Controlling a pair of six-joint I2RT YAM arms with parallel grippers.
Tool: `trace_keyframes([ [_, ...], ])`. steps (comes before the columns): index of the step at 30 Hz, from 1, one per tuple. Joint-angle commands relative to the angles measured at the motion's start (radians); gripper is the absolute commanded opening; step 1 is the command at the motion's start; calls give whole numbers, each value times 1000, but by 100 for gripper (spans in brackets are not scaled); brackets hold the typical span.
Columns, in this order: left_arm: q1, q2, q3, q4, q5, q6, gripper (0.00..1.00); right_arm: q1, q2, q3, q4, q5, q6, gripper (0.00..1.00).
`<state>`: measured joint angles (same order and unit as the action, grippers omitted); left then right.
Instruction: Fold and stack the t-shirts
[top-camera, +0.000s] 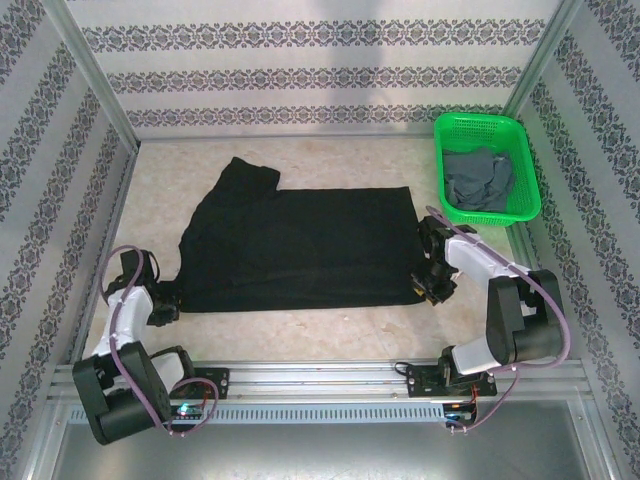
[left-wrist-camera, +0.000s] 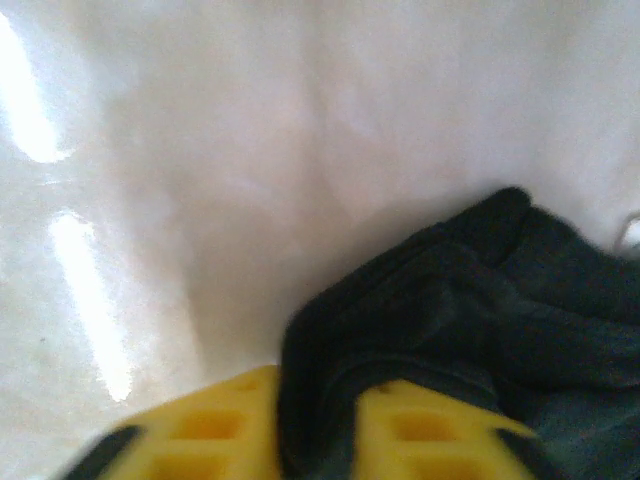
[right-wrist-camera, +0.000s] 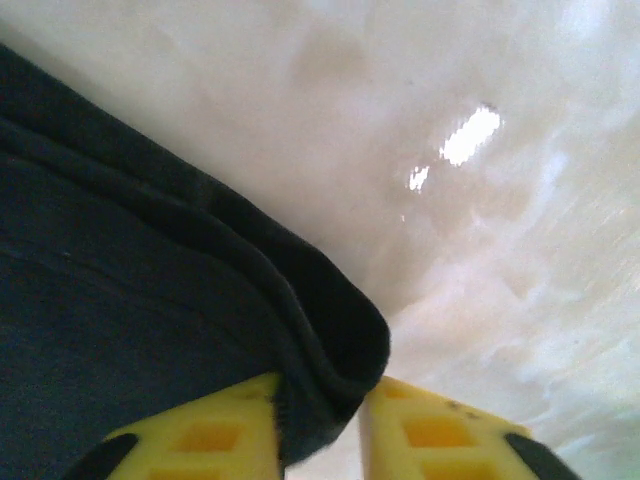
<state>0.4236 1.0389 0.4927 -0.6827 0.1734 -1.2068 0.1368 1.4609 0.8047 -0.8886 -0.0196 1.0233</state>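
The table (top-camera: 300, 335) is carrying the black t-shirt (top-camera: 290, 250), which is lying mid-table, folded in half lengthwise by the look of it. The green basket (top-camera: 482, 118) at the far right is holding the grey t-shirt (top-camera: 478, 178), crumpled, so most folding and all stacking are waiting. The left claw (left-wrist-camera: 320, 440) and right claw (right-wrist-camera: 320, 430) are each opening at a near corner of the black shirt, fingers still around the cloth.

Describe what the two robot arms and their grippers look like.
Both the left arm and the right arm have white links between chunky black joint housings, and both stand on an aluminium rail. A purple cable loops along each one. The left gripper and right gripper carry yellow plastic fingers with rectangular recesses and black trim at the outer edges.
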Motion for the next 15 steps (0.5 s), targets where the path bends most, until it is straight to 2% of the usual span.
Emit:
trace_keyframes([
  [1, -18, -78, 22, -108, -88, -18, 47, 5, -21, 50, -25, 20, -58, 33],
  [3, -43, -124, 71, -180, -130, 6, 56, 34, -37, 88, -36, 40, -89, 38],
  [5, -94, -162, 134, -233, -158, 41, 61, 70, -61, 127, -40, 57, -122, 43],
  [8, -237, -159, 202, -232, -135, 76, 62, 115, -116, 150, 20, 36, -181, 52],
  [10, -387, -133, 212, -190, -106, 61, 62, 126, -148, 122, 159, -76, -239, 57],
  [13, -607, -57, 174, -11, -37, -28, 62, 134, -125, 98, 344, -281, -303, 56],
  [15, -698, 21, 169, 76, -15, -82, 62, 141, -84, 109, 384, -363, -317, 55],
])
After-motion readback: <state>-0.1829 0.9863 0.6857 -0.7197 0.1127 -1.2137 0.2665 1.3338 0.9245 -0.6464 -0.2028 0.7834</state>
